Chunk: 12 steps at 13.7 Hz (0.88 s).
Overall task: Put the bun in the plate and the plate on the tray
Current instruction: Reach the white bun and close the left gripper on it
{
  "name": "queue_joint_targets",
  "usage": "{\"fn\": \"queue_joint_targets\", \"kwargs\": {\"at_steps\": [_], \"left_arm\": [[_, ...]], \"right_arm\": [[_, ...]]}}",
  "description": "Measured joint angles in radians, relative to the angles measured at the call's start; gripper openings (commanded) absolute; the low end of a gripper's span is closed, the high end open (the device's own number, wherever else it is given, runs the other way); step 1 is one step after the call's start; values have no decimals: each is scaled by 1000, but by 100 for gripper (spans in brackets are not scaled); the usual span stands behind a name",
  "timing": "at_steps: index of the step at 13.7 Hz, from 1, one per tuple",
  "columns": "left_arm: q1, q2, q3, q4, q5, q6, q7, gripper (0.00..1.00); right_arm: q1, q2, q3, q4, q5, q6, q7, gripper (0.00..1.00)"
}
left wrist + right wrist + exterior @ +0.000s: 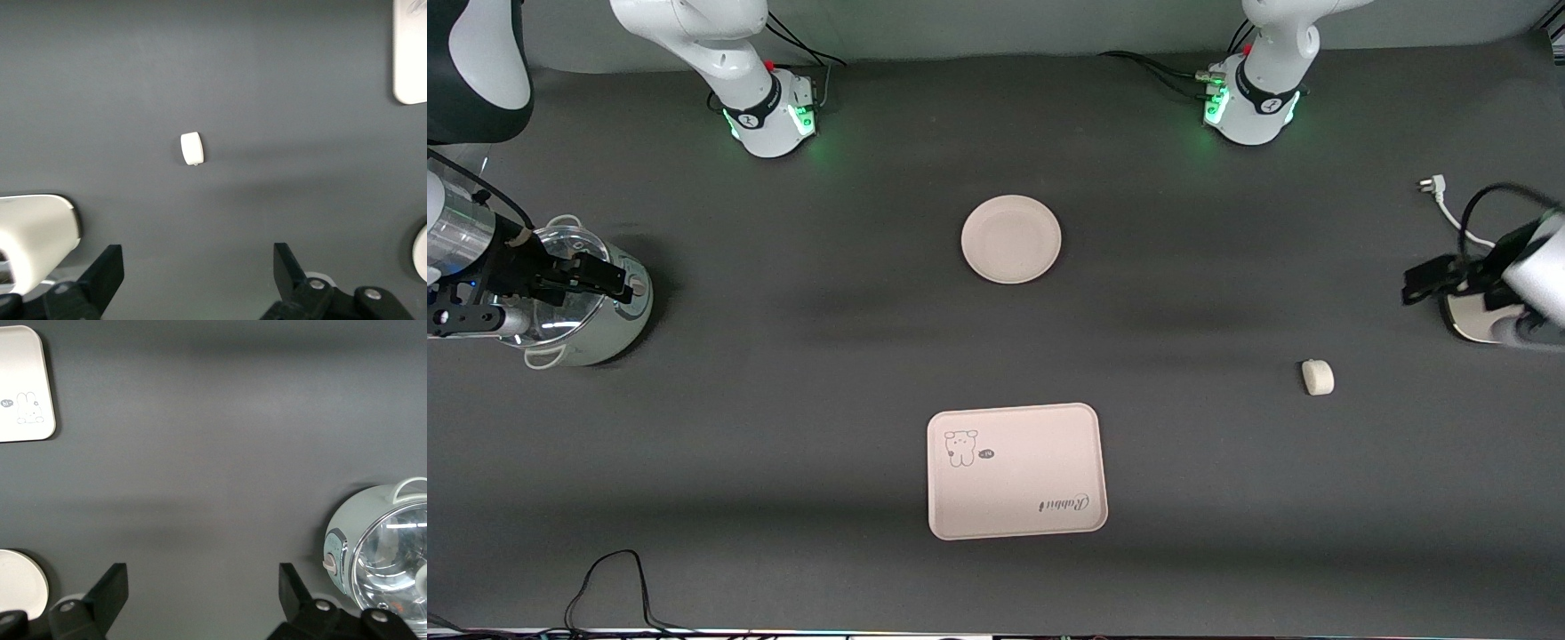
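Toward the left arm's end of the table lies the bun [1317, 376], w/ the left gripper [1423, 283] wide open & empty above that edge, right gripper [600, 274] likewise over a cooker [587, 307]; plate [1011, 238] mid-table, tray [1016, 471] nearer front edge, both bare, nothing started.

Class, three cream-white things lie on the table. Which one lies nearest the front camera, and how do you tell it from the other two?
The tray. It is rectangular with a cartoon animal and "Rabbit" script, unlike the round plate and the tiny bun.

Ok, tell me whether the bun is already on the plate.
No: the bun lies on the bare table toward the left arm's end, well apart from the empty plate.
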Motion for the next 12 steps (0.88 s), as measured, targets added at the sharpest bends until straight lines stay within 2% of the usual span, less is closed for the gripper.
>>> {"fn": "queue_joint_targets", "kwargs": {"at_steps": [2,4,7,8,12], "left_arm": [[5,108,3,-97,48,224,0,100],[25,182,6,-235,63,475,0,100],[57,228,11,-395,67,682,0,99],[59,242,16,-426,67,717,0,95],[60,287,22,-459,67,783,0,40]], "right_arm": [[0,2,0,4,0,-7,0,100],[0,3,0,4,1,-14,-2,100],[0,4,-2,5,1,-28,-3,100],[0,5,-2,5,1,-28,-3,100],[0,10,-2,5,1,-49,-8,100]]}}
